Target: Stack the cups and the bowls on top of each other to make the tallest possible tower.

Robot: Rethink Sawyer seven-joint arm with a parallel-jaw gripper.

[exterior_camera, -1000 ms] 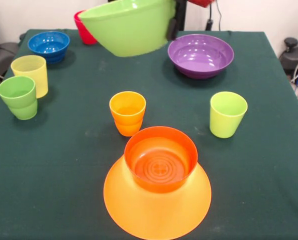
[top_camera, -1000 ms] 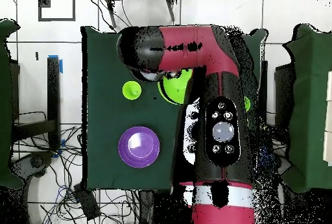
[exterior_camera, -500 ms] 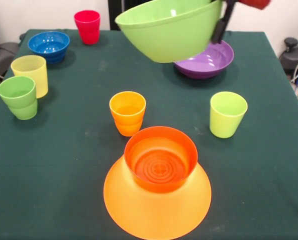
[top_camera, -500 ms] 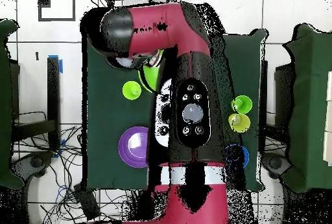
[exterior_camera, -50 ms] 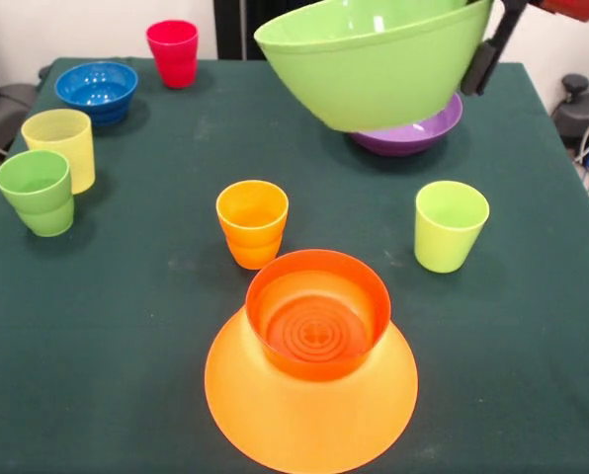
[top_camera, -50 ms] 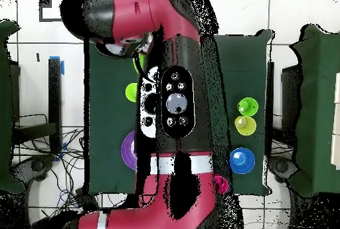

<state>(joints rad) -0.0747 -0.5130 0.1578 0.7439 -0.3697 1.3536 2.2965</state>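
Front view: jaws point(exterior_camera, -50 ms: 479, 61) pinch tilted green bowl point(exterior_camera, -50 ms: 374, 61) by its rim, high above desk point(exterior_camera, -50 ms: 126, 296); one-sided hold could slip, dropping it near lime cup

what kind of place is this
Probably a robotics lab: a red and black robot arm works over a green-covered table, loose cables lie on the tiled floor, and bright plastic cups and bowls serve as test objects.
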